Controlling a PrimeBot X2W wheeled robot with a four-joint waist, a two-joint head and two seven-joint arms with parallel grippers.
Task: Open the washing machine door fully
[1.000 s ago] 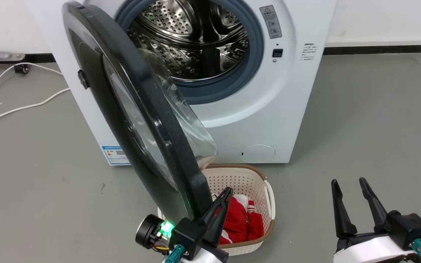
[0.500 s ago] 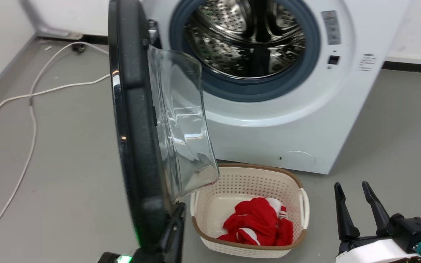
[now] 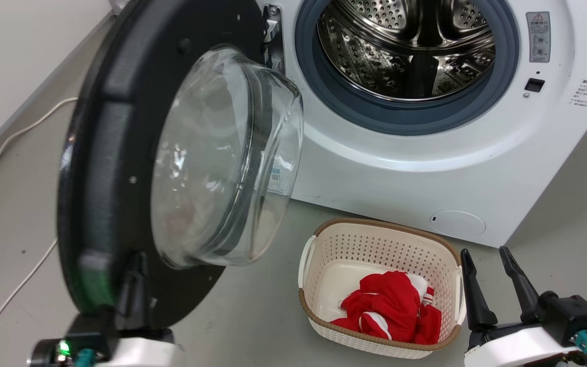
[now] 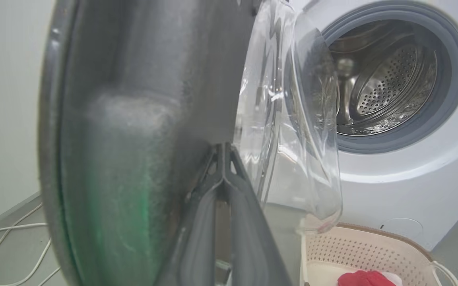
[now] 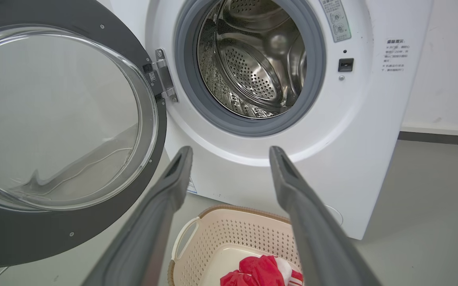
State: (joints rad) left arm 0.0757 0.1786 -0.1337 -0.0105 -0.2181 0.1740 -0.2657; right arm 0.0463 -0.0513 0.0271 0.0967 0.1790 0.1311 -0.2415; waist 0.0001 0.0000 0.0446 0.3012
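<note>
Left gripper (image 4: 223, 147) closed, empty, tips against washing machine door (image 3: 101, 153) lower rim; right gripper (image 3: 483, 252) spread, empty, right of door.

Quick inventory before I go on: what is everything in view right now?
washing machine: one, white, ahead on the floor, steel drum exposed
washing machine door: one, black with clear glass bowl, standing open, hinged at the opening's left side
laundry basket: one, cream with brown rim, on the floor before the machine
garment: one bundle, red and white, in the basket
cable: white, count unclear, on the floor left of the door
floor: grey
left gripper: one, dark, shut, tips at the door's lower inner face
right gripper: one, dark, open, holding nothing, right of the basket
</note>
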